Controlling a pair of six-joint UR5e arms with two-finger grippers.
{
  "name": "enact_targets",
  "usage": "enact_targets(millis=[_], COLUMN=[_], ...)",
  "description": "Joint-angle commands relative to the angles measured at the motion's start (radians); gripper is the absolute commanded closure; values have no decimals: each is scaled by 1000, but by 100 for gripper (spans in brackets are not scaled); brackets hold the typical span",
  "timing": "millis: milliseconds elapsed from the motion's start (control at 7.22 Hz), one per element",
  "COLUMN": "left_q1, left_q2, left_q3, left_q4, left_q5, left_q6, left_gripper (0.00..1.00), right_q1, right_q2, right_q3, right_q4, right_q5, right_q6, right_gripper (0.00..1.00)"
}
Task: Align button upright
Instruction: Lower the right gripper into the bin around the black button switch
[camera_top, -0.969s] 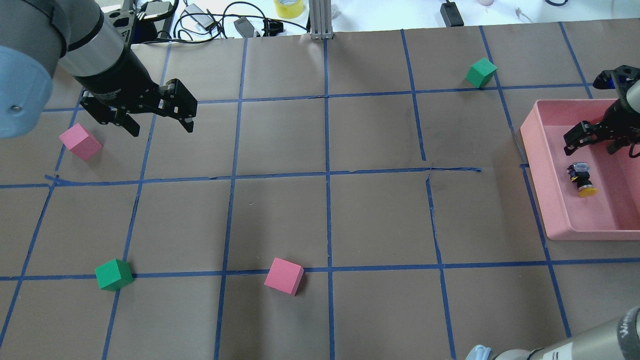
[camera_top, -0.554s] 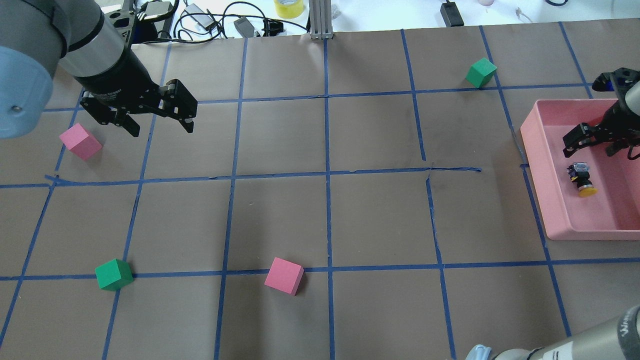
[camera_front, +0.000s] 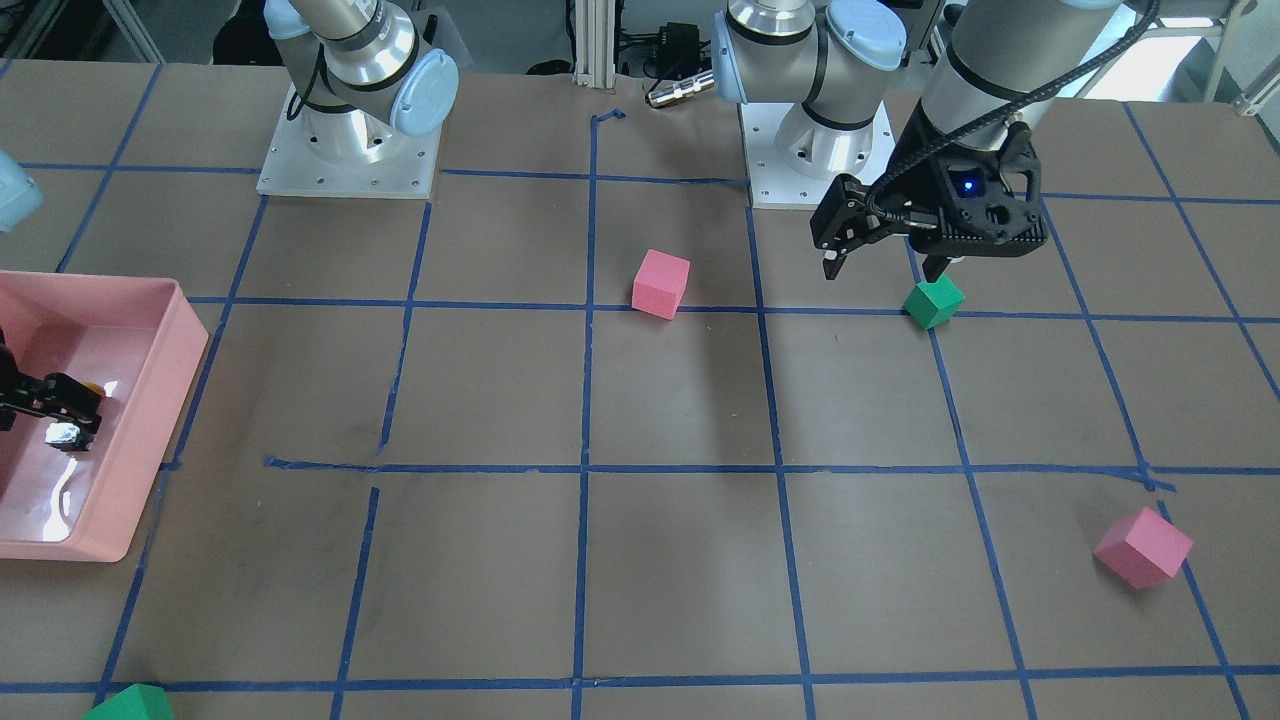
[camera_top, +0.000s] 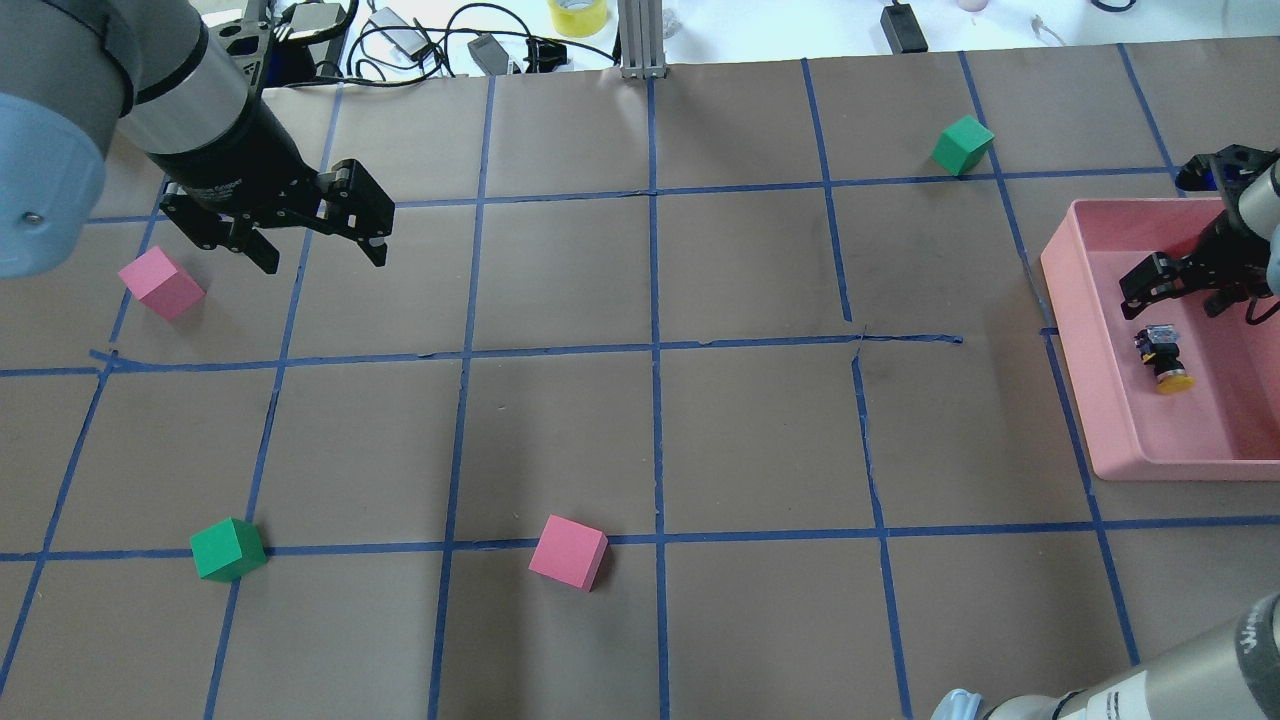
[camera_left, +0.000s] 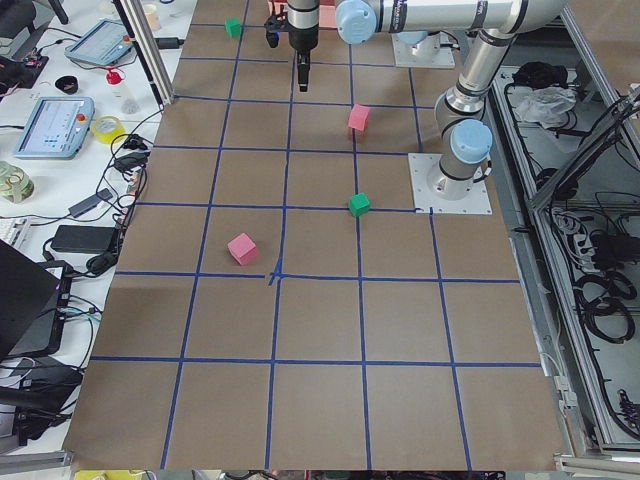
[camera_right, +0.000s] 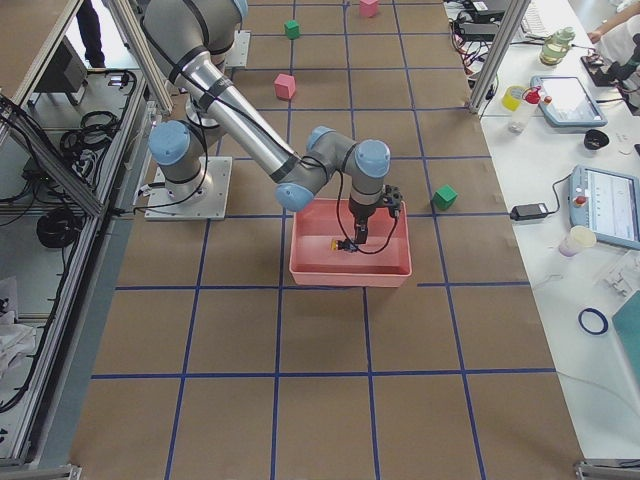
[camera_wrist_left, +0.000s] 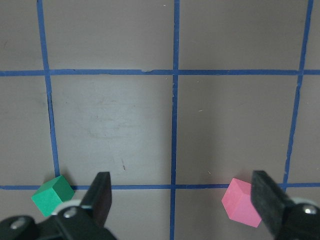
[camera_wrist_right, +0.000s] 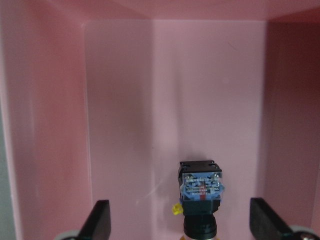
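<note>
The button (camera_top: 1160, 352) lies on its side on the floor of the pink tray (camera_top: 1112, 400), with its yellow cap toward the robot and its silvery base away from it. In the right wrist view the button (camera_wrist_right: 200, 197) sits low between the fingers, base end up. My right gripper (camera_top: 1172, 298) is open and empty, hovering over the tray just beyond the button's base. My left gripper (camera_top: 325, 258) is open and empty above the table at the far left, near a pink cube (camera_top: 160, 283).
The tray stands well in from the table's right edge and also shows in the front-facing view (camera_front: 150, 430). Loose foam cubes lie about: two green (camera_top: 228, 549) and two pink. Cables and a tape roll (camera_top: 578, 14) lie past the far edge.
My right gripper has shifted slightly over the tray, closer to the button, still open. The left arm and the button have not moved.
</note>
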Motion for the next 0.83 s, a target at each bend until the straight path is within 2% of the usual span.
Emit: enact_targets(millis=[0, 692], left_q1=[0, 0], left_q2=[3, 3], left_q3=[1, -1], left_q4=[1, 0], left_q5=[2, 2], left_q6=[3, 10], left_gripper=[0, 0], right_q1=[0, -1], right_q2=[22, 43], right_q3=[0, 2], right_q4=[-8, -28], right_q5=[0, -3], right_q6=[0, 0], right_gripper=[3, 2])
